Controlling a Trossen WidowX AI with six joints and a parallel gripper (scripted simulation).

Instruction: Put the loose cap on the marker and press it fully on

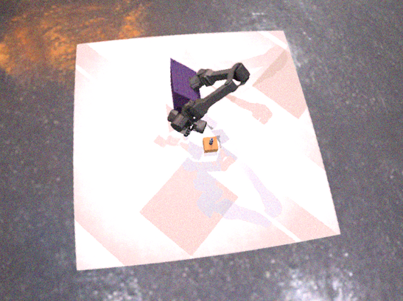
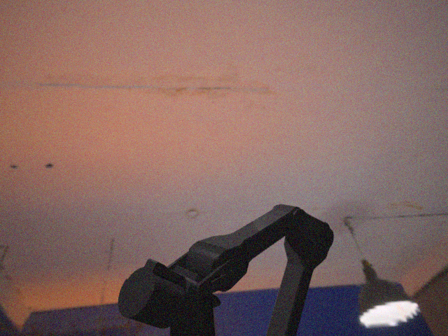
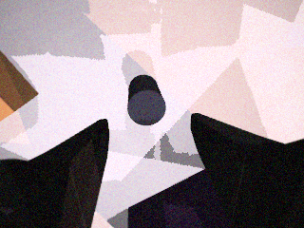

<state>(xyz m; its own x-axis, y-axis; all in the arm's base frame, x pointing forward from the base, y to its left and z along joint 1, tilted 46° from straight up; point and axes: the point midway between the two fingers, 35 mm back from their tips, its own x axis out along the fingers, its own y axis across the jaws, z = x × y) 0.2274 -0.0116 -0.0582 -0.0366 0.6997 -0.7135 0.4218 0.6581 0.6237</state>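
The dark cap (image 3: pixel 146 102) stands upright on the white and pink patterned table (image 1: pixel 123 161) (image 3: pixel 71 90). In the wrist view it is straight below, just ahead of the two fingertips. My gripper (image 3: pixel 150 123) (image 1: pixel 188 132) is open, points down over the cap and holds nothing. In the top view the gripper hides the cap. The orange holder block (image 1: pixel 209 146) (image 3: pixel 11 90) sits a short way to the right of the gripper, with the small dark marker (image 1: pixel 210 140) upright in it. The exterior view shows only the bent arm (image 2: pixel 231 260), not the fingers.
A purple block (image 1: pixel 180 82) stands on the table right behind the arm. The table is a square sheet on a dark grey floor (image 1: pixel 372 110). A lit lamp (image 2: pixel 387 311) shows at the lower right of the exterior view.
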